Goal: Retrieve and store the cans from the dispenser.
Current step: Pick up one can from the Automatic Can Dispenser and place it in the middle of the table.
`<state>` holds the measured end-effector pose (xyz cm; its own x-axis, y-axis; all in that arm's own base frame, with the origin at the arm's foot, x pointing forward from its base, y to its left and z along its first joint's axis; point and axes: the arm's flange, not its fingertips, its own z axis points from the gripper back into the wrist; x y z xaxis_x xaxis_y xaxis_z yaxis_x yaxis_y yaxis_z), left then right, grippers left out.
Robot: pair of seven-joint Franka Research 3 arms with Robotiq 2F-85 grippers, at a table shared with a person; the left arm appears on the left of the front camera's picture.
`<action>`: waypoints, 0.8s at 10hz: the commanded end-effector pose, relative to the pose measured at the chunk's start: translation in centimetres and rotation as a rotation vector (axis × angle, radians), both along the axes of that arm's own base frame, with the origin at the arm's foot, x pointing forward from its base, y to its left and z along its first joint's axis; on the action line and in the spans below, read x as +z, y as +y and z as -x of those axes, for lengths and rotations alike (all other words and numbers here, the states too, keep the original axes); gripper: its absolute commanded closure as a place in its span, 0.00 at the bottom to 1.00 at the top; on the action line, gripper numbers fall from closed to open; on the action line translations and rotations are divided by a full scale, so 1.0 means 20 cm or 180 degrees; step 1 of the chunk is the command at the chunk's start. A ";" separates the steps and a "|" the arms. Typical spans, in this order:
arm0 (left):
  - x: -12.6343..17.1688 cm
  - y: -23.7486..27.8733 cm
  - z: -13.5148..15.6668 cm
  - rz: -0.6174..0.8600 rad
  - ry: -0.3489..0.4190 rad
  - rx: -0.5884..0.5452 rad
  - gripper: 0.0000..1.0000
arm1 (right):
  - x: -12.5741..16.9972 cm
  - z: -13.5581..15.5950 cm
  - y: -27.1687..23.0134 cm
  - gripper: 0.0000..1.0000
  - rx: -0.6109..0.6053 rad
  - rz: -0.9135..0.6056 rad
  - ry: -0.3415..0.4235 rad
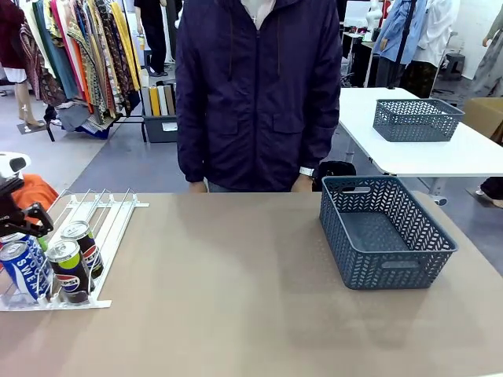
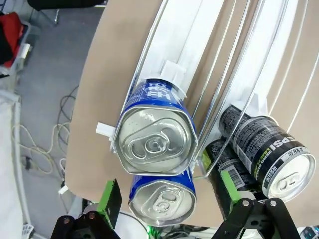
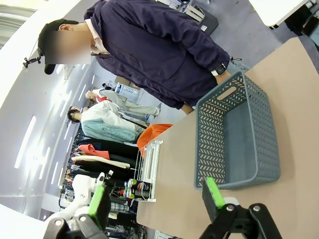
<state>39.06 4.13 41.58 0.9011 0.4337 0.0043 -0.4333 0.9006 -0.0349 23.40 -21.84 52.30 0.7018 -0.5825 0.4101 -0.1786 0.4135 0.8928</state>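
Observation:
The white wire-rail dispenser [image 1: 106, 216] lies at the table's left. At its near end stand a blue-and-white can [image 1: 20, 267] and two dark Pepsi cans [image 1: 69, 271] [image 1: 82, 242]. My left gripper [image 1: 27, 224] hovers over the blue can. In the left wrist view two blue cans [image 2: 154, 139] [image 2: 162, 199] sit one behind the other in a lane, with the Pepsi cans [image 2: 271, 154] in the lane beside them. My left gripper [image 2: 169, 196] is open, its green pads [image 2: 108, 196] flanking the nearer blue can without gripping it. My right gripper [image 3: 155, 196] is open and holds nothing, above the table, with the dispenser [image 3: 149, 169] far off.
A dark grey lattice basket [image 1: 448, 236] stands empty on the table's right side, also the basket [image 3: 254, 114] in the right wrist view. A person in a dark jacket [image 1: 255, 86] stands at the far edge. A second basket [image 1: 415, 119] sits on a white table behind.

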 end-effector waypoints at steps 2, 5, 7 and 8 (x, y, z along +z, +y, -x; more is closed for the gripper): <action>0.01 0.01 -0.02 -0.0021 -0.0021 -0.0006 0.00 | 0.01 -0.02 0.00 0.00 -0.0008 0.0007 -0.0119; -0.01 0.00 -0.03 -0.0063 0.0000 -0.0019 1.00 | 0.01 -0.02 0.00 0.00 -0.0008 0.0007 -0.0119; -0.01 0.01 -0.03 -0.0051 0.0010 -0.0008 1.00 | 0.01 -0.02 0.00 0.00 -0.0008 0.0007 -0.0119; -0.01 0.00 -0.02 -0.0049 0.0004 -0.0013 1.00 | 0.01 -0.02 0.00 0.00 -0.0008 0.0007 -0.0119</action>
<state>39.12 4.20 41.48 0.9034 0.4288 0.0033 -0.4286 0.9032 -0.0248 23.39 -21.84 52.30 0.7019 -0.5821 0.4105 -0.1792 0.4135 0.8927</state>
